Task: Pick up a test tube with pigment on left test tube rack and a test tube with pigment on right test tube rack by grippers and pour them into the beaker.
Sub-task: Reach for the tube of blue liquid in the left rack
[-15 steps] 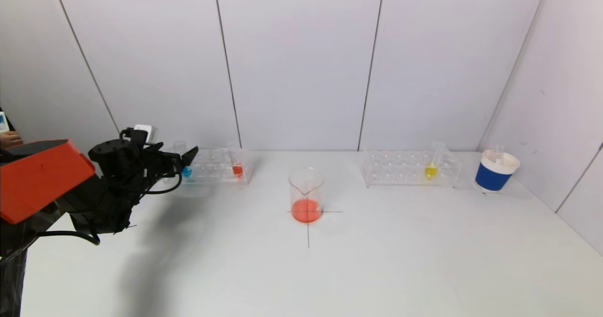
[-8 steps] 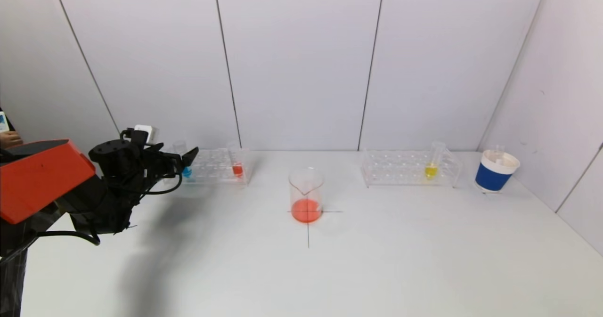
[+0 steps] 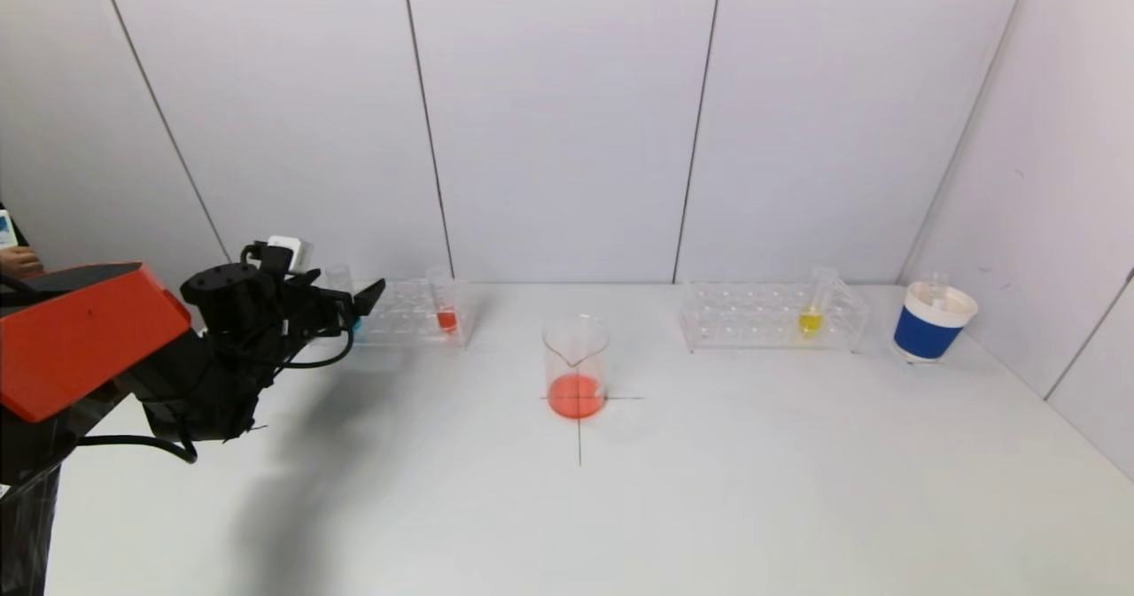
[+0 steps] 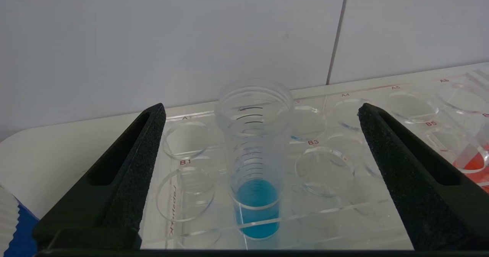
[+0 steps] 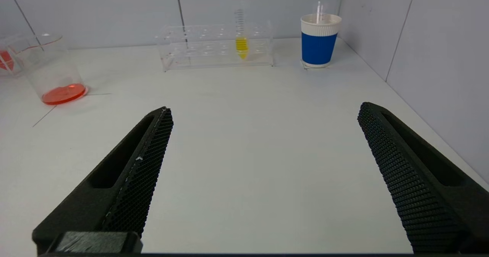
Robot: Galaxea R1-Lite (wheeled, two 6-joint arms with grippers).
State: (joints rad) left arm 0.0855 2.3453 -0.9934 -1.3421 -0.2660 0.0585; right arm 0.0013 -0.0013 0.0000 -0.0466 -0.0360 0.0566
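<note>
- Left gripper [image 4: 259, 134], jaws spread wide, straddles the blue-pigment test tube [image 4: 254, 161] in the left rack [image 3: 409, 313], at beaker's [image 3: 576, 367] ten o'clock; no contact.
- Head view: gripper hides tube.
- Right gripper [image 5: 263, 142] released, unseen from head; yellow tube [image 5: 241, 39] racked.

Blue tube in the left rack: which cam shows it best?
Left wrist view: the blue tube stands centred between the open left gripper fingers, untouched. Head view shows only a sliver behind that gripper. Right wrist view misses it.

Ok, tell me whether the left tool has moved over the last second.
Yes. The left tool has edged forward and to the right toward the left test tube rack, now covering more of the blue tube.
</note>
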